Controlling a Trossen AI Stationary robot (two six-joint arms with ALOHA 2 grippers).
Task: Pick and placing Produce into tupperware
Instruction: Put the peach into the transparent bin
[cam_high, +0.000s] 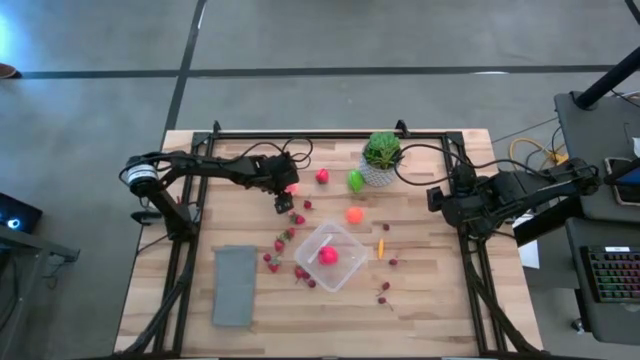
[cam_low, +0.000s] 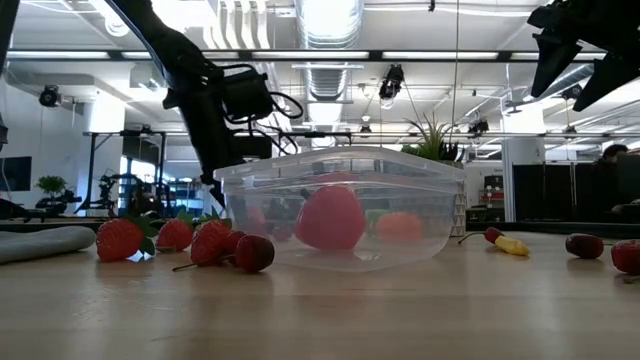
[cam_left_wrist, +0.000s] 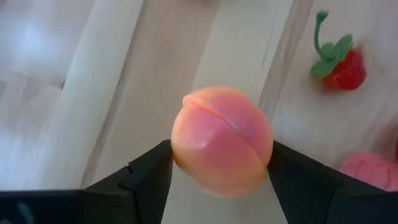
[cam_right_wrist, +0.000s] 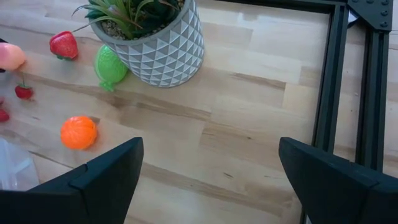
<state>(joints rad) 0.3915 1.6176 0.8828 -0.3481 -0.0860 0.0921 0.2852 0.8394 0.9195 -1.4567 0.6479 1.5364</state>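
Clamped between the left gripper's (cam_left_wrist: 217, 180) two dark fingers was a pink peach (cam_left_wrist: 222, 141), pinched at its widest part and held clear of the wooden table (cam_high: 440, 300). From where I stood the fruit looked smooth and round, so I judged it could squirt out of that narrow hold if the arm swung quickly, and then roll among the loose red berries (cam_high: 279, 243) lying below. A second risk was the tupperware (cam_high: 331, 256) itself: light, clear plastic, easily nudged by a low approach. It sat near the middle of the table with one pink-red piece (cam_high: 328, 255) already inside. The left arm reached in from its side, stretched out above the berries, short of the box. The right gripper (cam_right_wrist: 208, 174) waited at the table's right edge, fingers spread wide and empty, near the potted plant (cam_right_wrist: 152, 37).
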